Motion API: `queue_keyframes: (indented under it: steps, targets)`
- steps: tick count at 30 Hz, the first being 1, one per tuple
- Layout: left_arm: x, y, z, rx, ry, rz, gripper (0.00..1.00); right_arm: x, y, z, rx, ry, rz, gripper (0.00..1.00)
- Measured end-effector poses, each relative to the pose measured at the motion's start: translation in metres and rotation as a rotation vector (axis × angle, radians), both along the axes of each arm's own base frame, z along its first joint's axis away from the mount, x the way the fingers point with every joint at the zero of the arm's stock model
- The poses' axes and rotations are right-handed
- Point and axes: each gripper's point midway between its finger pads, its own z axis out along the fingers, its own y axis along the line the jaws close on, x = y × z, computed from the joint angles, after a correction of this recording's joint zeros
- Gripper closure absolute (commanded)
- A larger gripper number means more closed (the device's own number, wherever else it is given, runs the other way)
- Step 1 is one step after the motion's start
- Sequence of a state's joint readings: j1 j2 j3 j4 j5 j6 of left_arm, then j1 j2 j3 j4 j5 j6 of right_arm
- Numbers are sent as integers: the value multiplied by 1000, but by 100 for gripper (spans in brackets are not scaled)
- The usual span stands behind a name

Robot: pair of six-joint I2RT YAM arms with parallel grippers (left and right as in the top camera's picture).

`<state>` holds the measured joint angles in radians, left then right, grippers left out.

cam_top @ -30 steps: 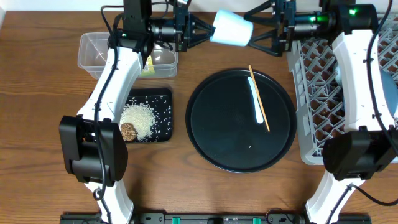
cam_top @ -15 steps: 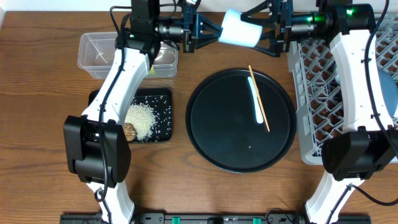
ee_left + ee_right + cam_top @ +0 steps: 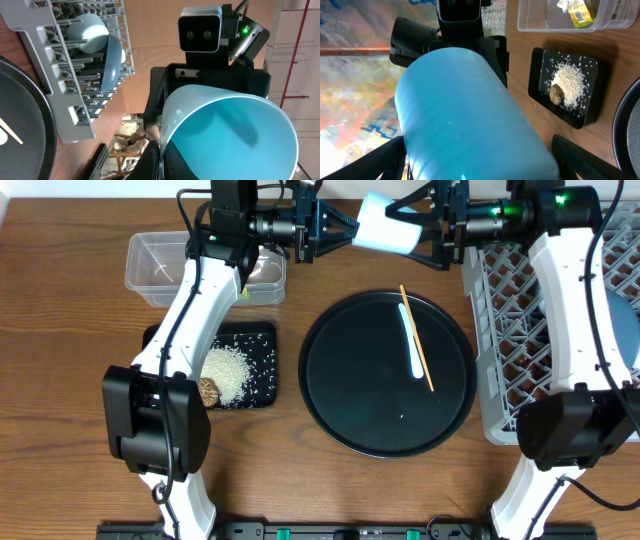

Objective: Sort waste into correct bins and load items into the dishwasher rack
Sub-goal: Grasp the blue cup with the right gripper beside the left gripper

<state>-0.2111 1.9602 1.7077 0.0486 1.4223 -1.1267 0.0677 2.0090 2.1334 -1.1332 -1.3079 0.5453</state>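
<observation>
The small light blue cup (image 3: 388, 227) hangs on its side above the table's far edge. My left gripper (image 3: 348, 228) is shut on its rim, one finger (image 3: 175, 162) inside the cup (image 3: 235, 135) and one outside. From the right, my right gripper (image 3: 407, 230) stands open with a finger on each side of the cup's body (image 3: 470, 110); a gap shows at the right finger (image 3: 590, 160). The white utensil (image 3: 410, 340) and the chopstick (image 3: 420, 350) lie on the round black tray (image 3: 340, 410). The grey rack (image 3: 510, 330) holds a white bowl (image 3: 87, 32) and a blue plate (image 3: 112, 62).
The clear tub (image 3: 150, 265) at the back left holds the printed wrapper (image 3: 582, 12) and the tissue (image 3: 565, 4). In front of it the shallow black tray (image 3: 262, 330) carries rice (image 3: 225, 370) and the brown lump (image 3: 207, 391).
My left arm has carried the cup to the right, in between the right gripper's fingers. The right jaws have narrowed a little around it.
</observation>
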Motion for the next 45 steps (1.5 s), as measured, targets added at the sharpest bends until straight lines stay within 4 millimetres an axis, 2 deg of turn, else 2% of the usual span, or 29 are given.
queue_keyframes:
  steps: [3,15,22,26,32,45]
  targets:
    - [1,0,0,1,2,6,94,0,1,1,2,-4,2,18]
    - [5,2,1,3,-12,25,94,3,3,2,4,18,-10,18]
    - [9,4,0,8,-15,47,94,15,2,6,-2,-11,-39,16]
    - [10,4,0,8,-15,49,94,19,2,9,3,-9,-53,12]
    - [11,4,0,9,-15,54,94,24,1,5,-18,30,-90,12]
    - [24,25,-1,13,-15,112,94,29,-1,3,-27,72,-124,16]
